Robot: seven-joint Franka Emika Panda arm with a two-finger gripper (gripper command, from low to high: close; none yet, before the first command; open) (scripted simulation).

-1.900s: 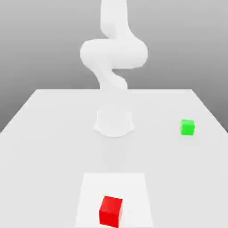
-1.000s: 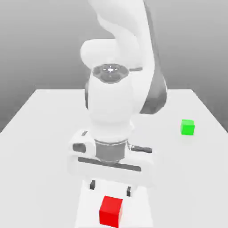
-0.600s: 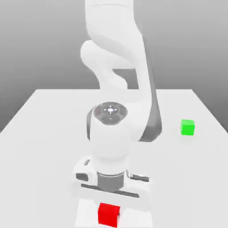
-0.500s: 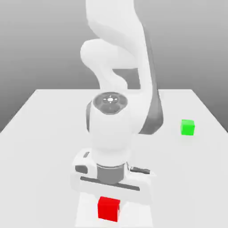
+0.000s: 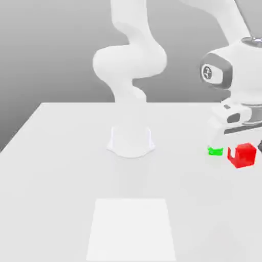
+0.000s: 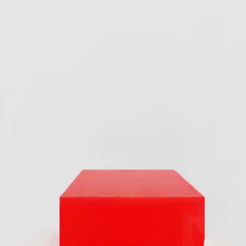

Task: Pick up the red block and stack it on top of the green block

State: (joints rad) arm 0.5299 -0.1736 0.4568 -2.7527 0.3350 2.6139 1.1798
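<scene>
- A pale square panel (image 5: 131,230) lies flat on the white table (image 5: 66,189), nearest the camera in the exterior view.
- The red block (image 5: 245,155) hangs beneath the hand toward the exterior view's right, its faces partly covered by a pale finger; in the hand view, a broad red top and one side face loom close against a plain light gray ground.
- The gripper (image 5: 246,153) is clamped on the red block, its fingers pointing down on either side of it.
- Above, the white hand (image 5: 238,125) is angled, its long dark slot climbing toward the exterior view's right, where the picture's edge cuts it off.
- The green block (image 5: 215,152) sits on the table just beside the red block in the exterior view, toward that view's left, its upper part hidden behind the hand.
- The robot arm (image 5: 130,61) rises from its base (image 5: 131,143) at mid-table, passes out at the top, and reappears at upper right, the forearm slanting down to the wrist (image 5: 240,69) over the hand.
- Behind the table's far edge stands a gray backdrop (image 5: 46,51).
</scene>
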